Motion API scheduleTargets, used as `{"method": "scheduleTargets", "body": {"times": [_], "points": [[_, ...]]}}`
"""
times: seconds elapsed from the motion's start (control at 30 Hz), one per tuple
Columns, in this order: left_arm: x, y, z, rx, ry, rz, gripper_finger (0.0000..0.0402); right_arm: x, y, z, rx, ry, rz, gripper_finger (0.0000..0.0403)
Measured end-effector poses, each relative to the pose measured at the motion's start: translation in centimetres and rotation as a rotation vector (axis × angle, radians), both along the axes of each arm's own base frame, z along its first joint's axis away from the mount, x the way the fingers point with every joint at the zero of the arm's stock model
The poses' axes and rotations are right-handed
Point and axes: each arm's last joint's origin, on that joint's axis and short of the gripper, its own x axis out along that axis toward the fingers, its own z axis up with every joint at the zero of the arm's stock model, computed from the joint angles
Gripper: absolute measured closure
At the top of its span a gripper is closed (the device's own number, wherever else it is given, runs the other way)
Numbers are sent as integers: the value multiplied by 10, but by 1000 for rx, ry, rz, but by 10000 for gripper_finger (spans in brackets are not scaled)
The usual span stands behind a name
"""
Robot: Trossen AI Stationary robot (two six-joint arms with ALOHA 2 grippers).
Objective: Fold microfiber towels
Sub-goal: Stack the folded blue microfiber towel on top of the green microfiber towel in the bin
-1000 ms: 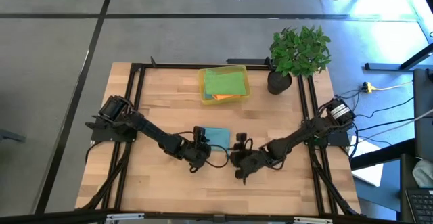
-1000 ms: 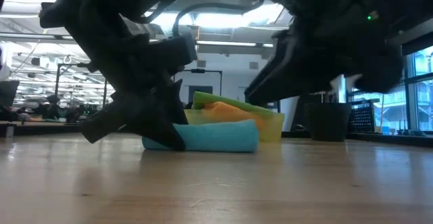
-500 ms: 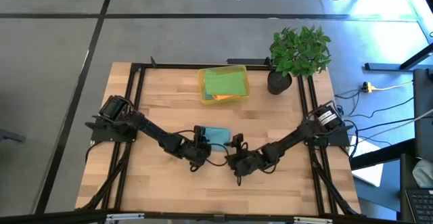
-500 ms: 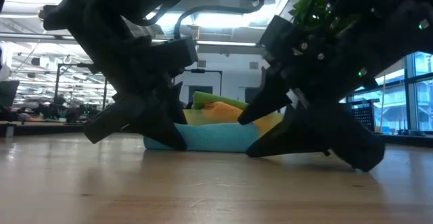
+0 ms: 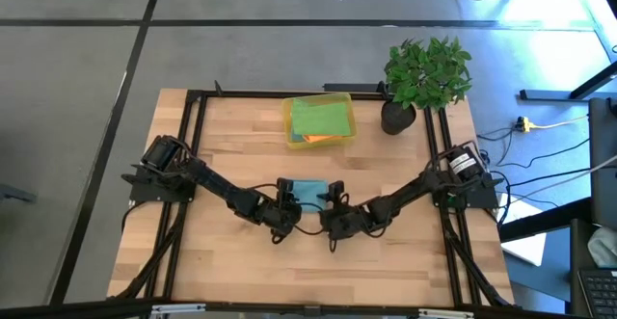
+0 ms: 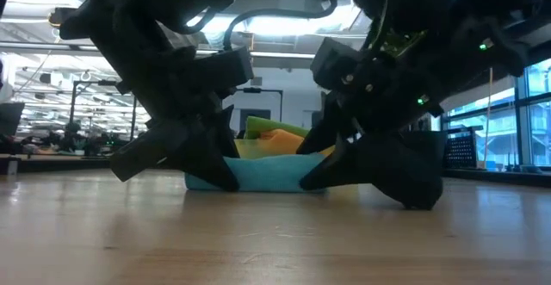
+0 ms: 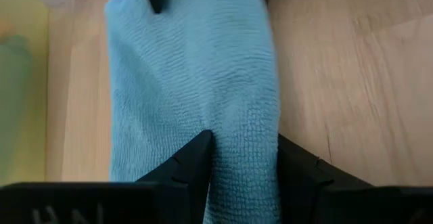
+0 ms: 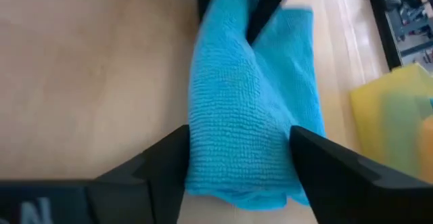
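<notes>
The teal towel (image 5: 308,193) lies folded mid-tabletop (image 5: 222,146), its long axis running between the arms. The left claw (image 7: 240,160) stands part open around one end; the right claw (image 8: 237,149) straddles the other, spread wide, both equally near

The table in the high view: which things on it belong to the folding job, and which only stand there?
Belong to the job:
- teal towel, lying between both grippers
- green towel in the bin, orange towel under it
- left gripper
- right gripper

Only standing there:
- yellow bin
- potted plant
</notes>
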Motion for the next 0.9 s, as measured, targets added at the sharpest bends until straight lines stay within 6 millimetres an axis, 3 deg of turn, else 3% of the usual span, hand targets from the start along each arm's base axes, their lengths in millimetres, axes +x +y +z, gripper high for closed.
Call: {"method": "scheduleTargets", "body": {"times": [0.17, 0.33, 0.5, 0.6, 0.7, 0.9], "points": [[0, 0, 0, 0, 0, 0, 278, 2, -7, -1, 33, 32, 13, 192], [0, 0, 0, -2, 3, -4, 295, 2, -7, -2, 46, 38, 24, 281], [0, 0, -1, 3, 12, -21, 347, 2, -7, -1, 64, 39, 31, 382], [-1, 2, 3, 28, 6, -9, 391, 1, -8, 6, 56, 18, 23, 386], [0, 6, 23, 24, -32, 1, 397, -3, -10, 18, 33, 19, 20, 386], [-3, 17, 79, 83, -107, -14, 400, -10, -18, 66, 3, -66, -6, 386]]}}
